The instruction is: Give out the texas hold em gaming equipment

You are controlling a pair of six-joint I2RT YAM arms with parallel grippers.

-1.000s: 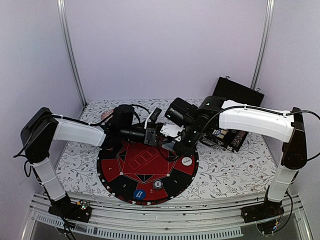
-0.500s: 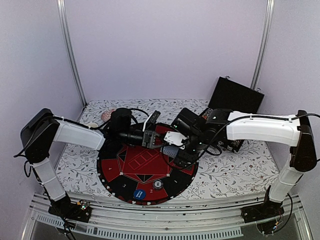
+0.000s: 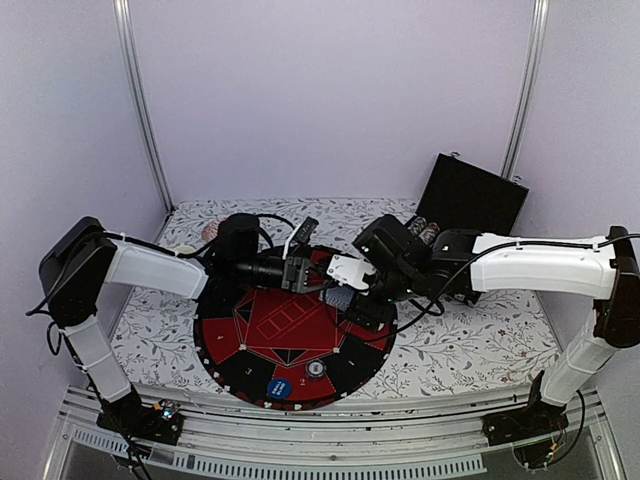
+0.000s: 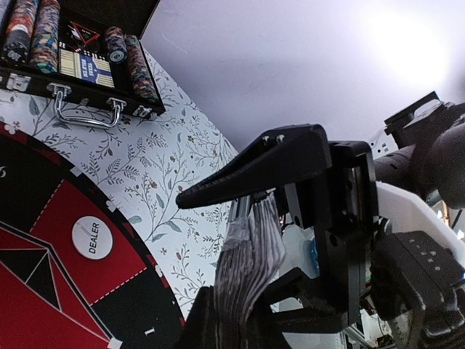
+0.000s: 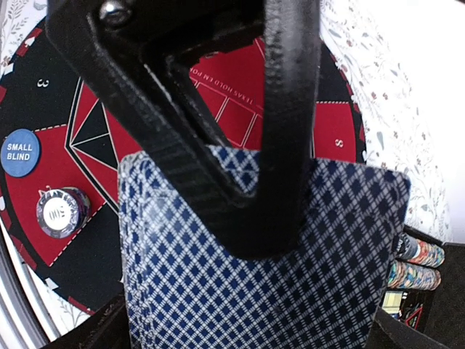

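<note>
Cards (image 5: 254, 305) clamped in left claw (image 4: 211, 269), right claw (image 3: 342, 292) apart, above round felt (image 3: 285, 335) on floral cloth (image 3: 460, 340).

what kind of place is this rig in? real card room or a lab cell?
Most likely a lab test cell dressed for poker: plain lavender walls with aluminium frame posts, a round red-and-black Texas hold'em mat on a floral-print tablecloth, and an open black chip case.
</note>
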